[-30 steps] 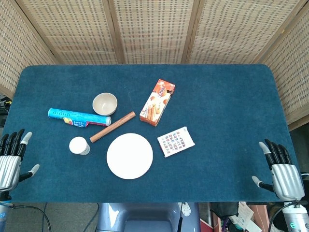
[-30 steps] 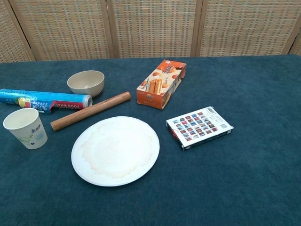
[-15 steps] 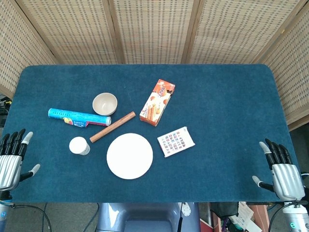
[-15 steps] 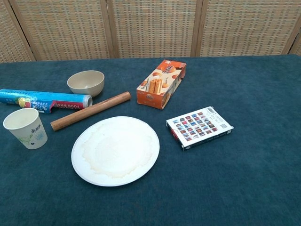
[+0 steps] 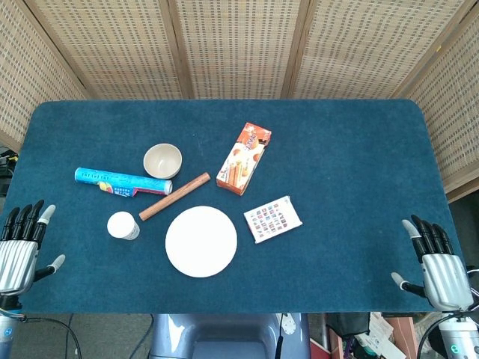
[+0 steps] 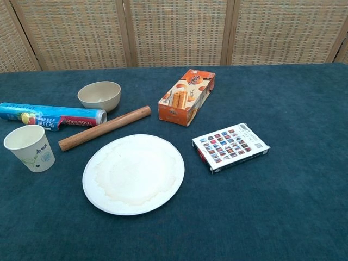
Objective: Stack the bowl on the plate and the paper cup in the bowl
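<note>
Head view shows nothing stacked yet: the bowl, paper cup and plate sit apart near the desk's left side, while the left hand and right hand wait at the front corners, fingers spread, holding nothing.

The left robot hand at eight o'clock and the right robot hand at four o'clock are built alike: a silver-grey metallic palm shell, slender black fingers, and a dark thumb with a pale tip. Below the right one, a white cylindrical wrist section shows. Screws and markings are too small to tell.
</note>
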`<state>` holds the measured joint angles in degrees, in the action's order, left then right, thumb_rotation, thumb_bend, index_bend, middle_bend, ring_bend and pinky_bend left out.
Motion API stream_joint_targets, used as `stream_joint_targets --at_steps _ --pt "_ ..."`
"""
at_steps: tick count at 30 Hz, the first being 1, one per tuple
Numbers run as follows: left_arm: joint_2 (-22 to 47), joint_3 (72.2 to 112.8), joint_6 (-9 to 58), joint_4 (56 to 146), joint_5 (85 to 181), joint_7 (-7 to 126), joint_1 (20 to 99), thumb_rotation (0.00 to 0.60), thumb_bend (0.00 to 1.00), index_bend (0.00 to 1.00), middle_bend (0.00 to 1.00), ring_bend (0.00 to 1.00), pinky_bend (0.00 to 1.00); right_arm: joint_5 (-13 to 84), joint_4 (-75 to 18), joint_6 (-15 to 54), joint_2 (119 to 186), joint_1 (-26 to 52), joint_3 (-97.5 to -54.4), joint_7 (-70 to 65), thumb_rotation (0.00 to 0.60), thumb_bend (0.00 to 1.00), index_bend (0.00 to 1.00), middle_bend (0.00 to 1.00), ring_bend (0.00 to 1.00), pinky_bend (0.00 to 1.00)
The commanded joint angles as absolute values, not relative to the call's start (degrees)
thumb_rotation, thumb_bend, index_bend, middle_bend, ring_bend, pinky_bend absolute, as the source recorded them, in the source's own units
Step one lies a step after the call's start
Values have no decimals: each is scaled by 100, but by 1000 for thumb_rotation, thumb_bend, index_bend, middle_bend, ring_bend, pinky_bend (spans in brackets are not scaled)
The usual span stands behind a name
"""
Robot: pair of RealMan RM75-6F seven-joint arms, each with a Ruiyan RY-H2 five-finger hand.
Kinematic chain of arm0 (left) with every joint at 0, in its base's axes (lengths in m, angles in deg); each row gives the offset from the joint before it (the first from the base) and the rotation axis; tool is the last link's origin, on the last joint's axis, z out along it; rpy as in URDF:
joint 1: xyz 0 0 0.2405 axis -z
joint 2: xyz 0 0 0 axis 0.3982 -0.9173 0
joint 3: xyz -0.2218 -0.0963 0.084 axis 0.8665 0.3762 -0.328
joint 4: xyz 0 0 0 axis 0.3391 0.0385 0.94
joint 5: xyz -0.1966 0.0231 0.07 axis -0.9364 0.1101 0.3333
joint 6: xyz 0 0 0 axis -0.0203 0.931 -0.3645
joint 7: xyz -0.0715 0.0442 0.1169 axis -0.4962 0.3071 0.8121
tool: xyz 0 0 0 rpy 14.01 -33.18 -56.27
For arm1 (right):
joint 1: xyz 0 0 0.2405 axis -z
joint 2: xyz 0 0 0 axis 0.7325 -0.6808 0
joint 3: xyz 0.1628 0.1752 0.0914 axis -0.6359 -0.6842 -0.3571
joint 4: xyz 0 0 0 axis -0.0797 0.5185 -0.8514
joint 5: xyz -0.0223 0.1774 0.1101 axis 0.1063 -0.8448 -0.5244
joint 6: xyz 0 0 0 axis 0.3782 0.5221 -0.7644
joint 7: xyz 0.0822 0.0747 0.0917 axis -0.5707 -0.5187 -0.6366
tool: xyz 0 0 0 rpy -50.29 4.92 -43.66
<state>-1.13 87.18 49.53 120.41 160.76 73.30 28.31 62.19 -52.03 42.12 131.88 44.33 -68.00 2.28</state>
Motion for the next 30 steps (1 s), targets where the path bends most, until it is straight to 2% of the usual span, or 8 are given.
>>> stream_joint_targets --at_steps 1,8,13,21,30 --pt "-119 8760 4893 12068 16092 7307 2902 600 155 64 0 0 0 6192 -5202 4197 13185 4432 -6806 214 600 145 0 0 0 0" --pt "-286 9133 4407 12320 15945 7372 3407 600 155 132 0 0 0 6182 -5202 4203 13166 4434 -6817 158 600 146 0 0 0 0" --pt "-275 9458 3669 12347 15525 7514 3959 600 158 237 0 0 5 6170 -5190 4170 13160 4423 -6814 114 600 146 0 0 0 0" --pt "315 9920 2892 11873 14726 8303 4804 600 207 327 2 0 19 6065 -5132 4075 13165 4391 -6841 3 600 146 0 0 0 0" --pt "933 10128 2306 11239 14106 8916 5530 600 259 374 33 0 27 5869 -5008 3909 13158 4344 -6888 -225 600 145 0 0 0 0"
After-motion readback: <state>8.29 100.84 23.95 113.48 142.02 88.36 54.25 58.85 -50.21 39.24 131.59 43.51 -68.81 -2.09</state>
